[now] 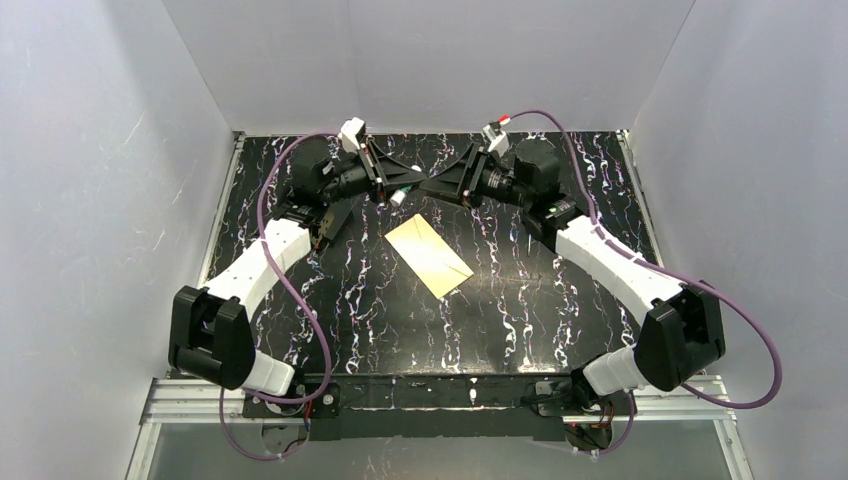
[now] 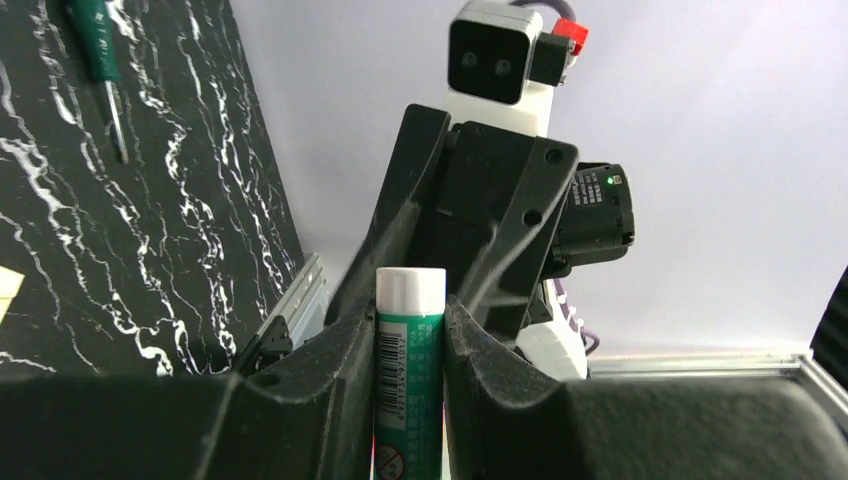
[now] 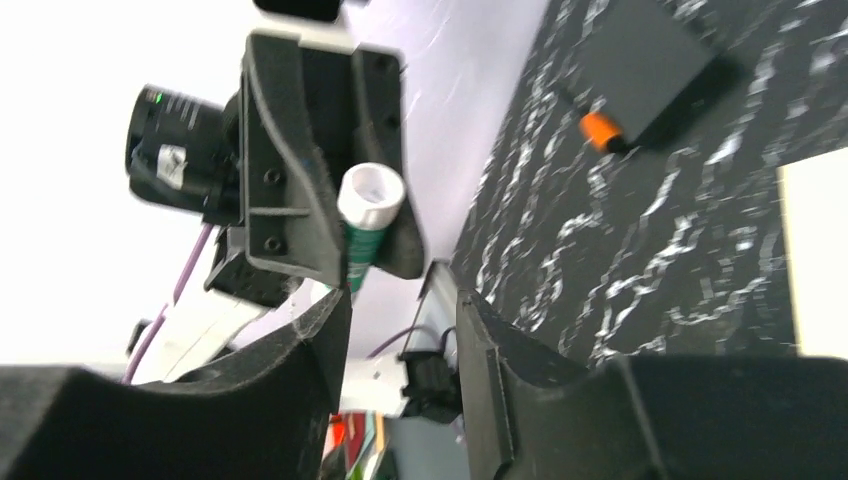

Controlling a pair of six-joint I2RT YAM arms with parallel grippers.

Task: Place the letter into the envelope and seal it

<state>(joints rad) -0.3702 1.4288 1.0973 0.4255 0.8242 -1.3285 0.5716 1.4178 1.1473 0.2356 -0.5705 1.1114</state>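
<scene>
The cream-yellow envelope (image 1: 430, 255) lies flat and slanted at the table's middle. Its edge shows in the right wrist view (image 3: 815, 250). The white letter is not in view. My left gripper (image 1: 392, 192) is raised over the far middle of the table. It is shut on a green glue stick with a white cap (image 2: 410, 340), which points at the right gripper. My right gripper (image 1: 432, 187) faces it tip to tip, open and empty, a short gap from the cap (image 3: 370, 195).
A green-handled tool (image 2: 100, 60) lies on the black marbled table (image 1: 520, 310) to the right. A black object with an orange tip (image 3: 640, 75) lies on the table in the right wrist view. Grey walls enclose three sides.
</scene>
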